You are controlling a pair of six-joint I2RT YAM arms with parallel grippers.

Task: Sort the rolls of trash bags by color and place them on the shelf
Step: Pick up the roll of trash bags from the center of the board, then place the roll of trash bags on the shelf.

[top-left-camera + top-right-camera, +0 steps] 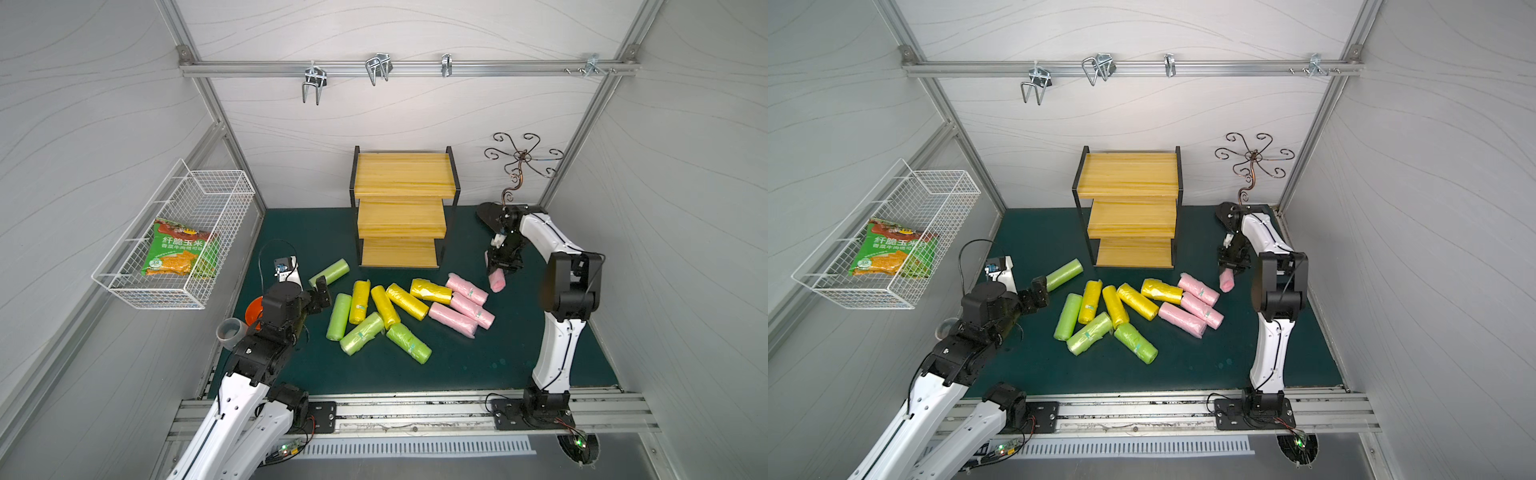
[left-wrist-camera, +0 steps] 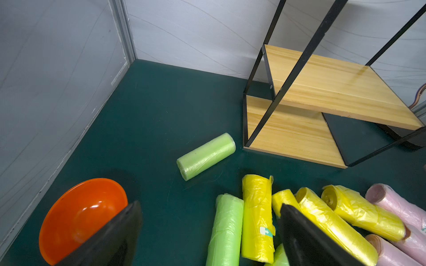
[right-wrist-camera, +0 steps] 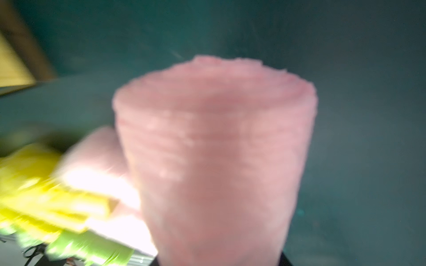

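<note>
My right gripper is shut on a pink roll and holds it end-down just above the mat, right of the heap. That roll fills the right wrist view, blurred. Three more pink rolls, several yellow rolls and three green rolls lie in a heap in front of the shelf. One green roll lies apart at the left. My left gripper is open and empty, left of that roll and the heap. All three boards of the shelf are bare.
A white wire basket on the left wall holds a green-orange snack bag. An orange bowl and a grey cup sit by my left arm. A curly metal hook stand rises at the back right.
</note>
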